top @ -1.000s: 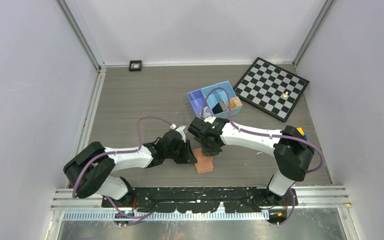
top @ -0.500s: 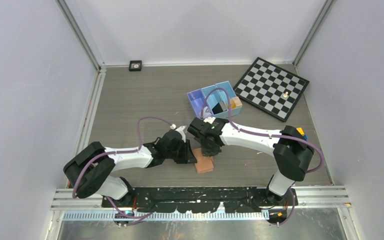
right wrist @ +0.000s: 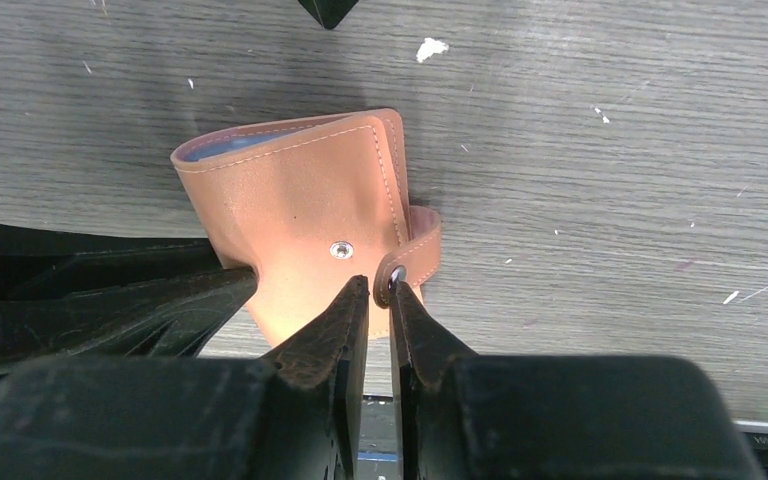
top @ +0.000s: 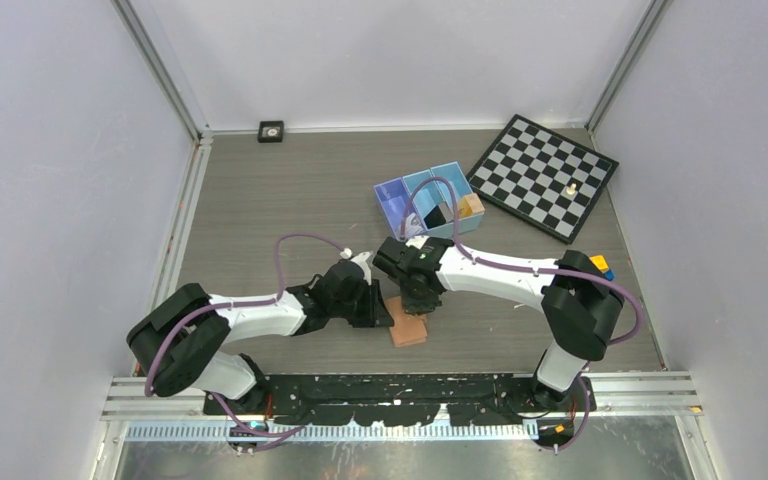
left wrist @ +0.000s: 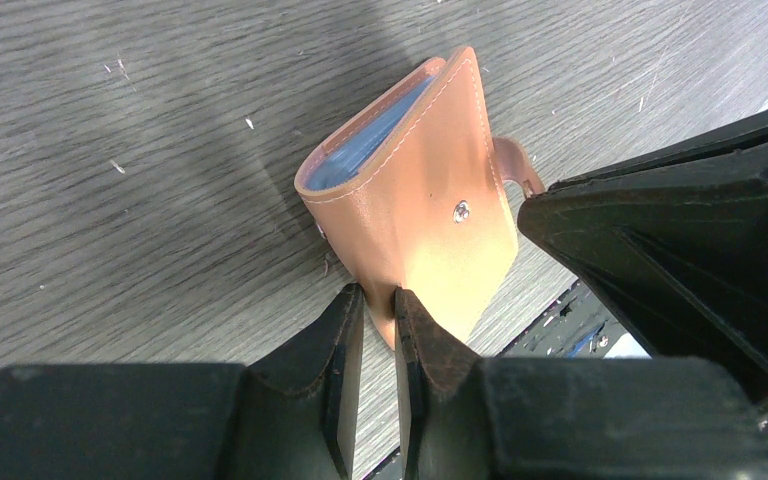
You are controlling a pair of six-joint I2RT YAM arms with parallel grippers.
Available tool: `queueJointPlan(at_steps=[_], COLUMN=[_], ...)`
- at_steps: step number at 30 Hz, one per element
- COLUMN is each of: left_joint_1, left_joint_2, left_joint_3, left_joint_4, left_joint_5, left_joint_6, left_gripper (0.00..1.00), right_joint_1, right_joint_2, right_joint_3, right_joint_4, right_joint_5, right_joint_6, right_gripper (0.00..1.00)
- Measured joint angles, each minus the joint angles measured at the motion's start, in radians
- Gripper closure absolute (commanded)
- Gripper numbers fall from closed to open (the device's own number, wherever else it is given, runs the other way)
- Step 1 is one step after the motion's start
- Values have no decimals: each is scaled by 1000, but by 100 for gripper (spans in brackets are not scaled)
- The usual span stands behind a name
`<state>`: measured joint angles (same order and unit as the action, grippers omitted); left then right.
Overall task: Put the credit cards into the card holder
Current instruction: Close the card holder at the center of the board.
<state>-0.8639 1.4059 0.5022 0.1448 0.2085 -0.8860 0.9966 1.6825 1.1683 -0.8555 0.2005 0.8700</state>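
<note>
The salmon-tan card holder (top: pixel 408 330) lies folded on the table between both arms, with blue lining showing at its edge (left wrist: pixel 360 150). My left gripper (left wrist: pixel 378 297) is shut on the left edge of its cover. My right gripper (right wrist: pixel 380 285) is shut on its unsnapped snap tab (right wrist: pixel 418 258), beside the metal stud (right wrist: pixel 340 250). In the top view the left gripper (top: pixel 384 318) is left of the holder and the right gripper (top: pixel 422 306) is over its far edge. One black credit card (top: pixel 436 214) leans in the middle compartment of the blue bin (top: pixel 393 196).
A tan-orange block (top: pixel 472 206) sits in the bin's right compartment. A chessboard (top: pixel 542 175) with a small pale piece (top: pixel 570 187) lies at the back right. A small black square object (top: pixel 271 131) sits by the back wall.
The right arm has shifted very slightly to the left. The card holder and the left arm have not visibly moved.
</note>
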Motion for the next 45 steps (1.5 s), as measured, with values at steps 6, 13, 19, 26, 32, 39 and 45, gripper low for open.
queueJointPlan(at_steps=[6, 13, 19, 26, 32, 39, 45], left_joint_1=[0, 0, 0, 0, 0, 0, 0], left_joint_2=[0, 0, 0, 0, 0, 0, 0], left_joint_3=[0, 0, 0, 0, 0, 0, 0], left_joint_4=[0, -1, -1, -1, -1, -1, -3], left_joint_5=[0, 0, 0, -2, -4, -5, -6], left_joint_6=[0, 0, 0, 0, 0, 0, 0], left_gripper=[82, 82, 83, 83, 84, 85, 85], right_joint_1=[3, 3, 3, 3, 3, 3, 3], right_joint_2=[0, 0, -12, -21, -21, -20, -18], right_joint_3=[1, 1, -21, -50, -52, -52, -52], right_joint_4=[-10, -11, 40, 84, 113, 123, 123], right_joint_5=[9, 17, 8, -28, -60, -81, -98], right_joint_6=[2, 8, -2, -37, -63, -82, -86], right_gripper=[92, 99, 99, 100, 100, 99, 99])
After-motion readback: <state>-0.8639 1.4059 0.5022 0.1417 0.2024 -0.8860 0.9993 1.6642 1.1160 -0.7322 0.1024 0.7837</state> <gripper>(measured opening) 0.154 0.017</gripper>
